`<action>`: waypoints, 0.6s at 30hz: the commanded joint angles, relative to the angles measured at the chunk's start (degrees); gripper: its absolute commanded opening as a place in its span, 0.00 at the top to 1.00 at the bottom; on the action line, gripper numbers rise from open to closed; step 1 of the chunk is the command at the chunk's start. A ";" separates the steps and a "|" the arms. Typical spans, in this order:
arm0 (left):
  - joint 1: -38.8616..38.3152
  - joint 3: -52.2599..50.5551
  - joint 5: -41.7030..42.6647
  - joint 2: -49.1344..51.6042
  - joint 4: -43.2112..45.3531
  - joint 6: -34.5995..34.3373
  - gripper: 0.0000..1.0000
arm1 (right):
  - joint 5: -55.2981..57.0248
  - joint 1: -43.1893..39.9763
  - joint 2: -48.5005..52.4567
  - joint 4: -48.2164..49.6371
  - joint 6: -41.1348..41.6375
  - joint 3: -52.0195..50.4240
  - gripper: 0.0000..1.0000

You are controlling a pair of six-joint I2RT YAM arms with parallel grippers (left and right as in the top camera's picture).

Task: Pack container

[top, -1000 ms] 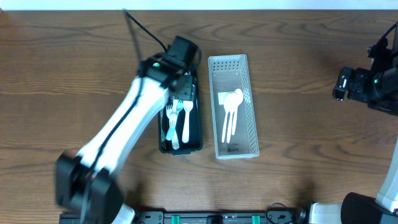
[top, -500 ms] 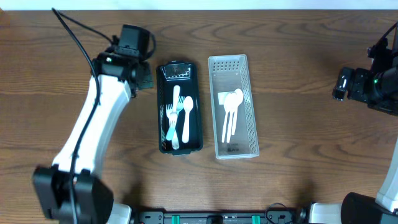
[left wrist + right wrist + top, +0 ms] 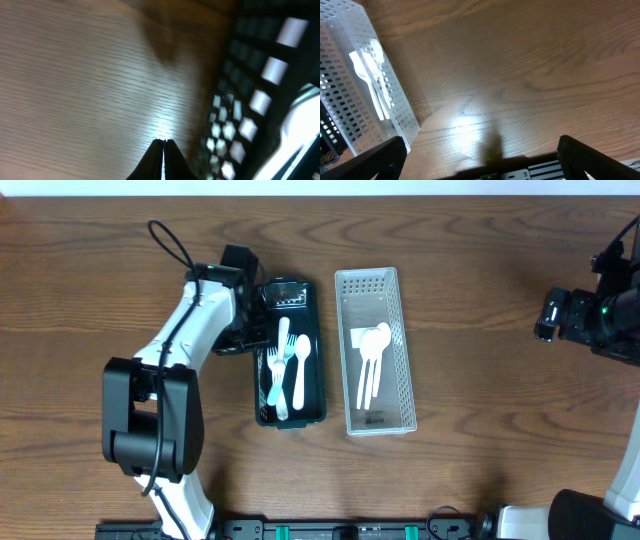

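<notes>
A black perforated container (image 3: 290, 405) holds white utensils (image 3: 290, 365) and a pale blue one. Right of it stands a clear perforated container (image 3: 378, 285) with white spoons (image 3: 370, 360) inside. My left gripper (image 3: 252, 320) is low beside the black container's upper left wall. In the left wrist view that gripper (image 3: 163, 142) is shut with nothing in it, over bare wood, and the black container's wall (image 3: 235, 115) is just to its right. My right gripper (image 3: 553, 317) hangs at the far right, open and empty (image 3: 480, 157). It looks towards the clear container (image 3: 350, 115).
The two containers lie side by side mid-table, long sides parallel, with a narrow strip of wood between them. Bare wood lies between the clear container and the right arm. The left arm's cable (image 3: 170, 245) loops above its wrist.
The left arm left its place above the black container's far end, swung out to the left, then came back to that container's left wall. Its jaws shut empty. The right arm stayed still.
</notes>
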 commanded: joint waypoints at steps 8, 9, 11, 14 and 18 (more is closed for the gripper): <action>-3.85 -0.22 3.43 0.15 2.64 0.55 0.94 | -0.31 -0.46 0.04 -0.02 0.09 -0.04 0.01; -4.22 -0.22 3.43 0.15 3.02 0.55 0.94 | -0.31 -0.46 0.04 -0.02 0.09 -0.04 0.01; -4.85 -0.22 3.41 0.15 3.50 0.52 0.94 | -0.31 -0.46 0.04 -0.04 0.09 -0.04 0.01; -4.96 -0.22 3.10 0.15 3.50 0.50 0.94 | -0.31 -0.46 0.04 -0.07 0.09 -0.04 0.01; -3.89 -0.20 0.33 -0.07 3.34 0.48 0.94 | -0.33 -0.46 0.04 -0.07 0.09 -0.04 0.01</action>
